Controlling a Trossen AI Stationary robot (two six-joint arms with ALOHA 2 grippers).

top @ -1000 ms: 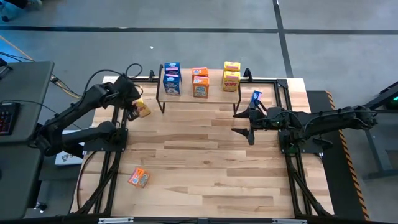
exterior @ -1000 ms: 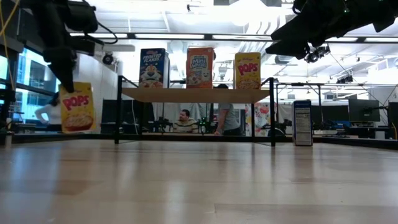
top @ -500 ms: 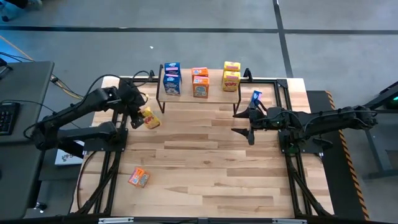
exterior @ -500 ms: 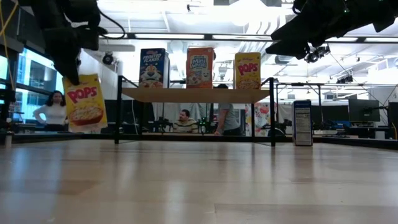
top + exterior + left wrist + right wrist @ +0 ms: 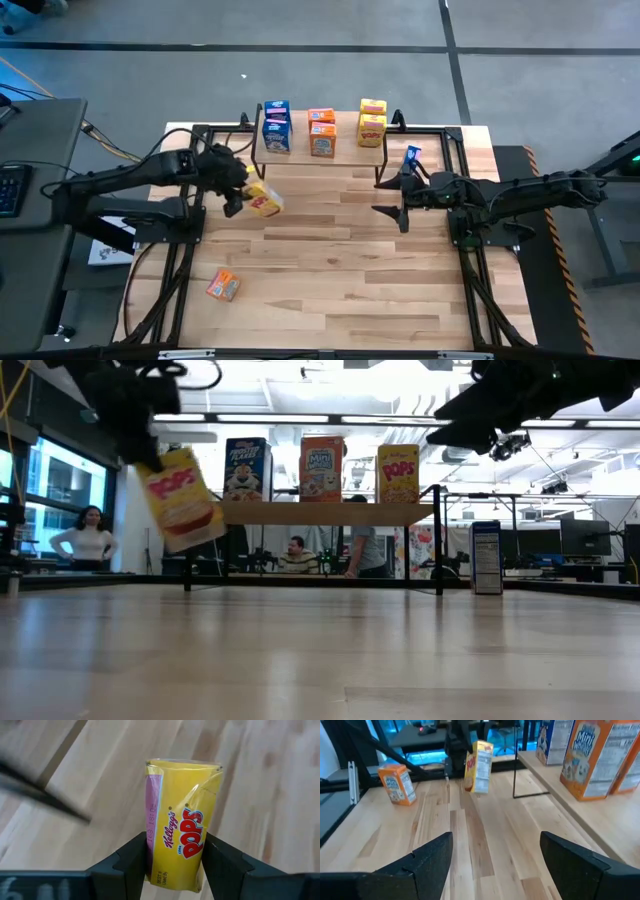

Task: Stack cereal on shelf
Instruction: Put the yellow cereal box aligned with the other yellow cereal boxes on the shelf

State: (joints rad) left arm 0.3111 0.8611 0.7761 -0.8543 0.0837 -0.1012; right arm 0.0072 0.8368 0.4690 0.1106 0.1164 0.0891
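Task in progress. Six cereal boxes, in blue, orange and yellow pairs, already sit on the shelf (image 5: 320, 148) at 12 o'clock. The left gripper (image 5: 240, 196) grasps a tilted yellow box (image 5: 263, 200), carried above the surface (image 5: 340, 260). An orange box (image 5: 223, 286) at 7 o'clock and a blue box (image 5: 411, 157) at 2 o'clock remain unshelved. The right gripper (image 5: 392, 197) hovers released.

High view looks straight down, low view level across the table (image 5: 330, 250); both share the shelf (image 5: 315, 512).
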